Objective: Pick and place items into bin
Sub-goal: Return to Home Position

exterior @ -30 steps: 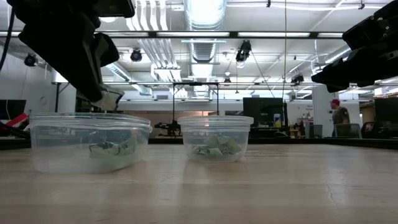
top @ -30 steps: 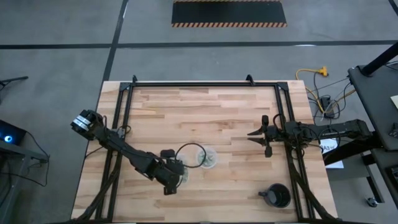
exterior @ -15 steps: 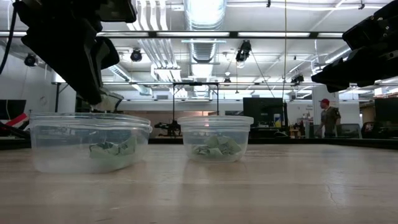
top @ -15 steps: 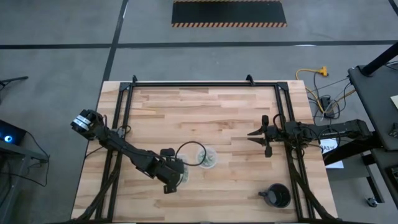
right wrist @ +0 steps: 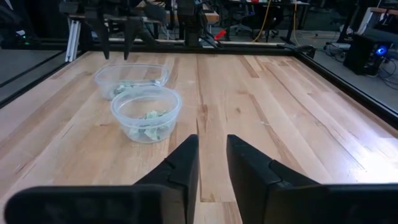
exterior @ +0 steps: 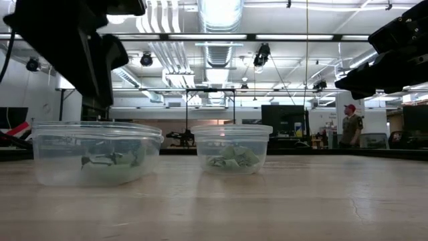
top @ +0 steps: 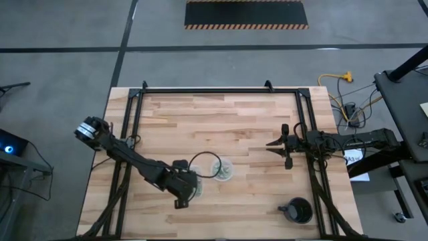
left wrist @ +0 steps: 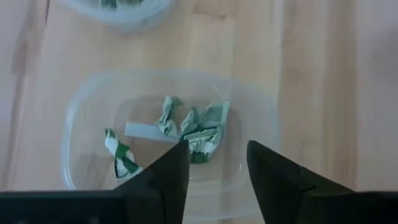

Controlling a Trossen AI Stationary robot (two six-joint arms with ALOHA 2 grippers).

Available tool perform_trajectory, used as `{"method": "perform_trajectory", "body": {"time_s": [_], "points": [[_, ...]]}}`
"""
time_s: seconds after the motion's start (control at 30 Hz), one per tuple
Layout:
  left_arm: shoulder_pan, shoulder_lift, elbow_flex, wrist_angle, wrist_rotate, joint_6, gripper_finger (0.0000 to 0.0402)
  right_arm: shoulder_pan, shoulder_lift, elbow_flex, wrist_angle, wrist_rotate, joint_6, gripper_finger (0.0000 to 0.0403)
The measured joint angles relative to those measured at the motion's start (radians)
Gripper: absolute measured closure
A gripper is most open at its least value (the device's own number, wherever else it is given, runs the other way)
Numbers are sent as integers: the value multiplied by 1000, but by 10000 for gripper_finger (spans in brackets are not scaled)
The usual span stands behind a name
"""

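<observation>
A clear rectangular tub and a clear round cup stand on the wooden table. The near-left tub (top: 194, 188) (exterior: 97, 152) (left wrist: 168, 134) holds a few crumpled pale green pieces (left wrist: 202, 127) and a silvery strip (left wrist: 149, 131). The round cup (top: 224, 169) (exterior: 232, 148) (right wrist: 146, 115) holds a small heap of green pieces (right wrist: 152, 123). My left gripper (left wrist: 216, 155) (top: 184, 193) hovers open above the near-left tub, empty. My right gripper (right wrist: 212, 152) (top: 275, 143) waits open and empty, well above the table near its right side.
A black mug-like object (top: 297, 211) stands near the table's near right corner. A black frame (top: 214, 89) runs along the far edge and both sides. Bare wood lies between the containers and my right gripper. A person (exterior: 350, 126) stands far off in the room.
A pale piece that showed at my left gripper's fingertips above the near-left tub is gone from them. The pieces inside that tub now lie differently, with something more toward its left side. The arm itself has stayed over the tub.
</observation>
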Motion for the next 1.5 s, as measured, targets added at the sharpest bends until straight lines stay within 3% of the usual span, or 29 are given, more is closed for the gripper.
{"method": "perform_trajectory", "body": {"time_s": [0.33,0.53,0.9,1.5], "points": [[-5,-72,2,64,-29,26,253,0,0,0,0,0,1,331],[13,-57,-3,127,-47,293,252,0,0,0,0,0,0,322],[223,-70,-5,176,-67,226,252,0,0,0,0,0,2,326],[240,-74,-2,245,-60,231,252,0,0,0,0,0,1,322]]}}
